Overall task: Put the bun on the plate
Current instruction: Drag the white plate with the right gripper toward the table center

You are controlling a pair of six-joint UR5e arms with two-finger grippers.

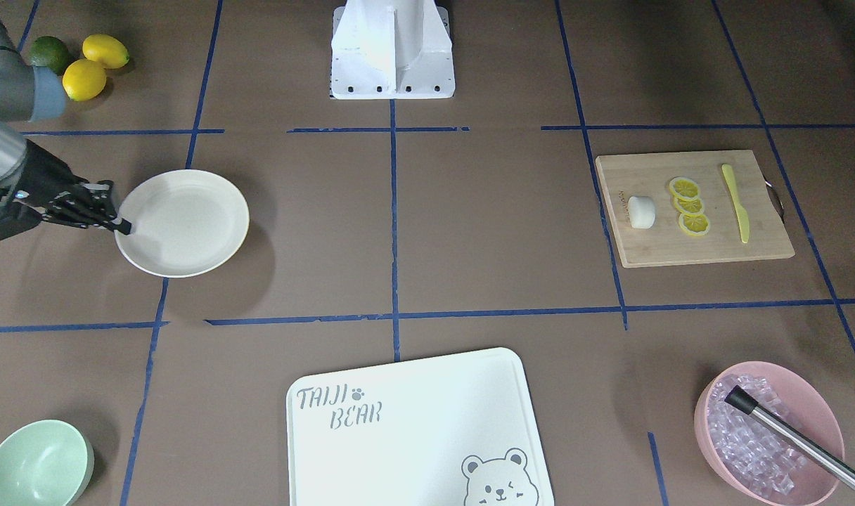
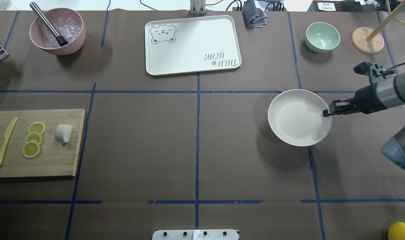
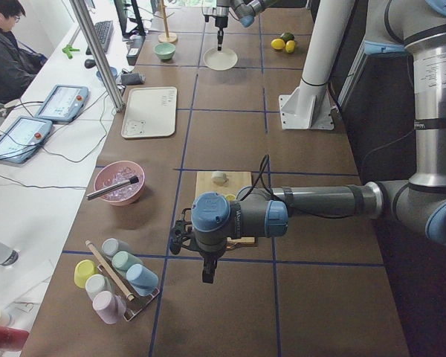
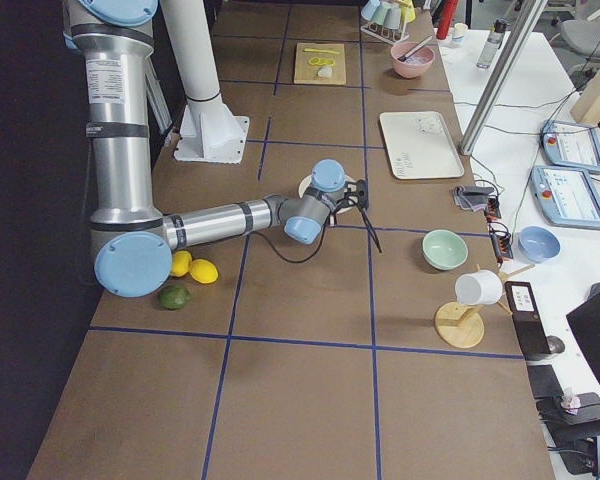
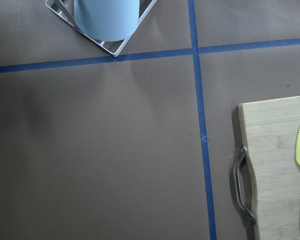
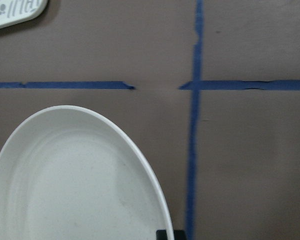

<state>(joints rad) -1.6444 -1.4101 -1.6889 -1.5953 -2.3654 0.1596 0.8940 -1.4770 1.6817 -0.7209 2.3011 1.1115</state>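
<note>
The right claw (image 1: 121, 226) reaches in low from the robot's right end of the surface and is closed on the rim of the plate (image 1: 188, 211), its dark fingertips pinching the edge nearest that end. The overhead view shows the same grip, with the tips overlapping the rim. In the right wrist view, two dark fingertips show at the bottom edge, right against the plate's rim. The plate's shadow falls wide and offset on the brown paper, so it appears to sit slightly off the surface, carried by that pinch alone. Its well is bare.

The bun (image 1: 641, 211) is well apart from the plate, near the robot's left end of the surface. It lies on a wooden board (image 1: 695, 249), close to the board edge that faces the middle of the surface. Three lemon slices (image 1: 689, 205) overlap in a row just beside the bun, and a yellow knife (image 1: 735, 204) lies beyond them.

The left claw (image 3: 206, 274) appears only in the left side view, pointing straight down near the left end of the surface, outward of the board. From there I cannot tell whether its fingers are apart or together. Its wrist camera shows bare paper, blue tape and the board's metal handle (image 5: 242, 182).
</note>
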